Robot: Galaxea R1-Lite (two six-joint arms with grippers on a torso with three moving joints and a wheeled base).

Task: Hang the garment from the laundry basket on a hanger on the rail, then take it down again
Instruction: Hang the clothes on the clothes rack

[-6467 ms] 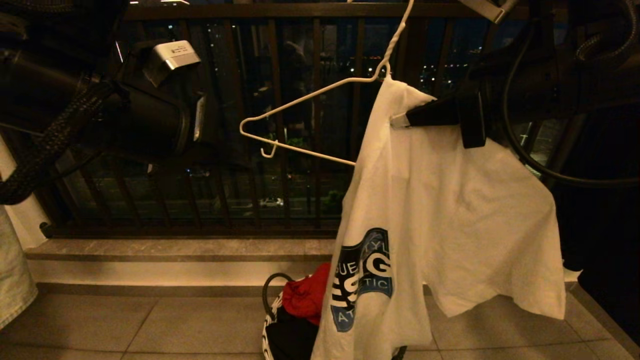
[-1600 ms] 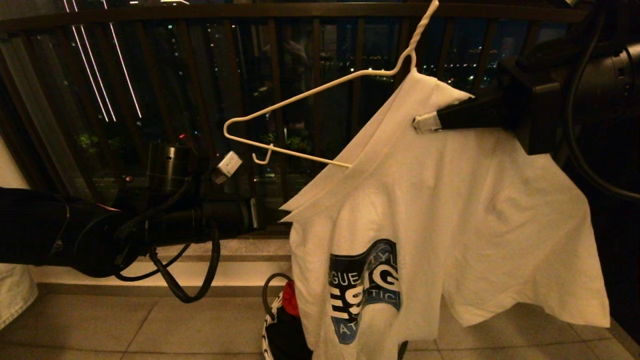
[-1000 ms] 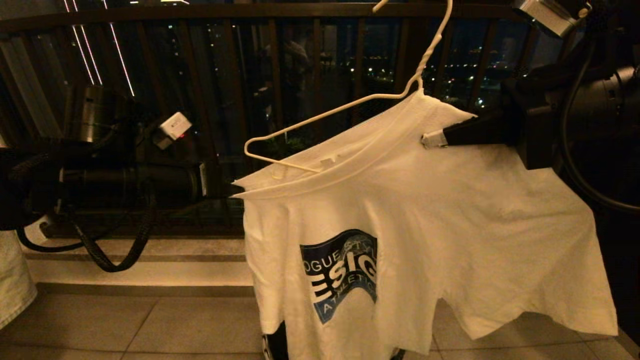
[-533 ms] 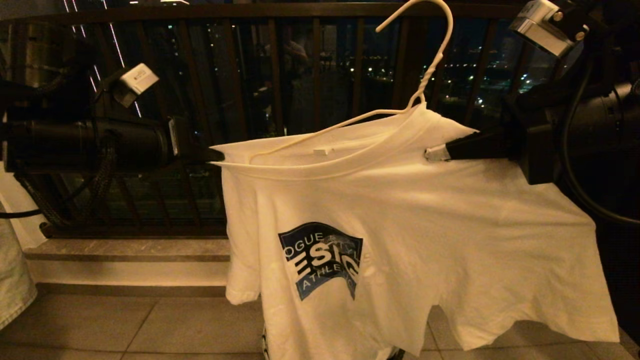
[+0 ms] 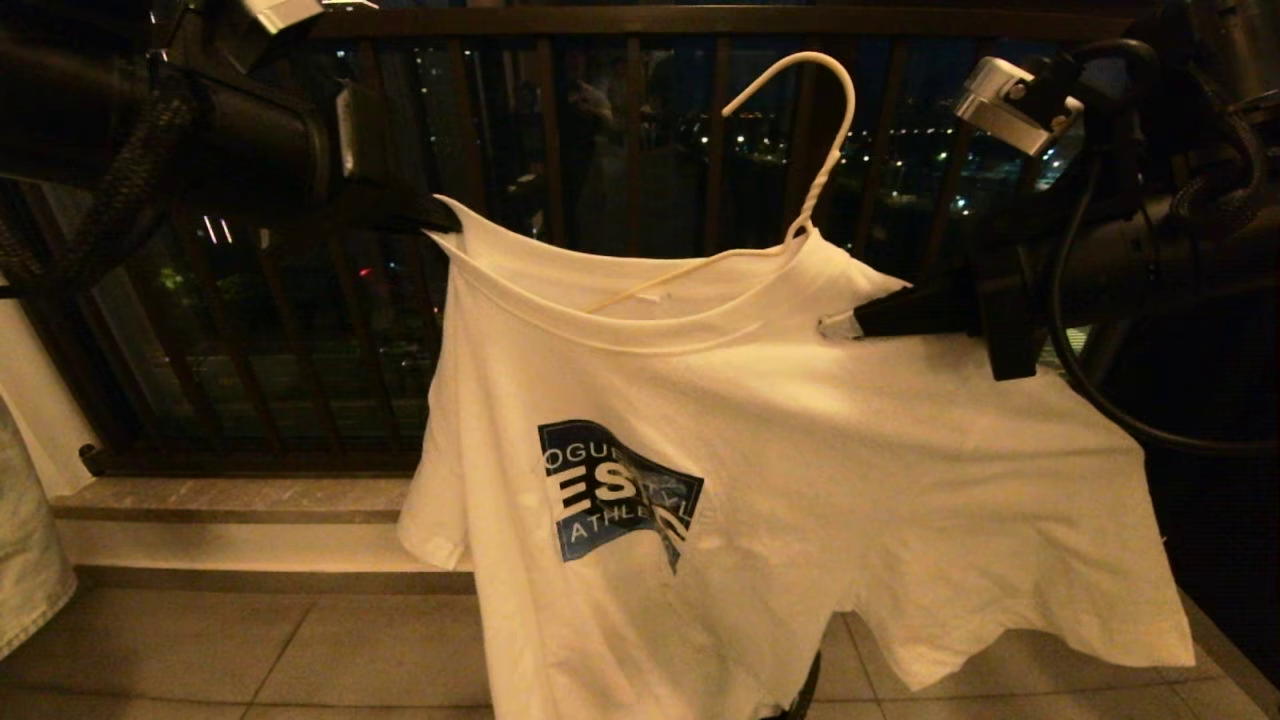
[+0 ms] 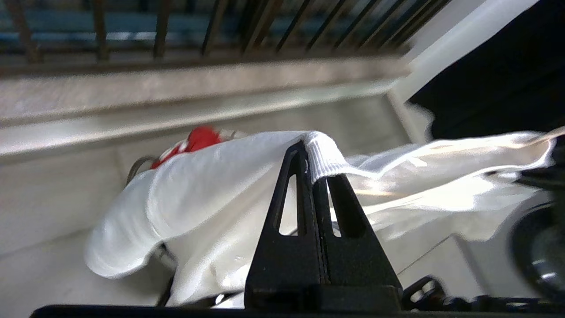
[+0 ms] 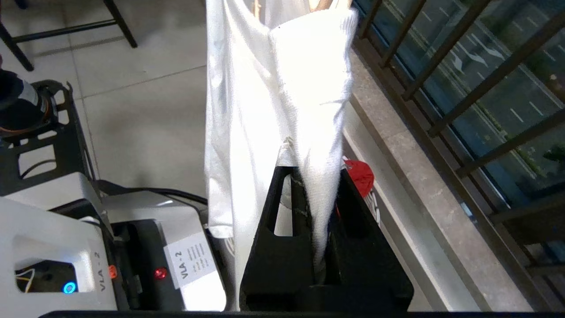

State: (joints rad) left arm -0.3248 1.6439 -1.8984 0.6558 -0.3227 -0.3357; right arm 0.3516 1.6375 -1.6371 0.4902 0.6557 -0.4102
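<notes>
The white garment [image 5: 800,450] with its blue chest print hangs spread between both grippers in front of the railing. My left gripper [image 5: 440,222] is shut on the ribbed collar [image 6: 324,154], high at the left. My right gripper [image 5: 835,325] is shut on the shoulder cloth [image 7: 309,132]. The white wire hanger [image 5: 828,165] sticks up out of the neck opening, one arm inside the collar, and its hook is free in the air. The laundry basket [image 7: 373,204] stands below, mostly hidden by the garment. The rail is out of view.
The dark brown railing [image 5: 620,150] and a stone ledge [image 5: 250,495] run right behind the garment. A red cloth [image 7: 359,174] lies in the basket. A pale cloth [image 5: 25,560] hangs at the left edge. My own base [image 7: 66,229] stands on the tiled floor.
My left gripper has lifted the collar up and to the left, pulling the neck opening over the hanger's left arm. The hanger and my right gripper have come lower, and the hook now shows whole.
</notes>
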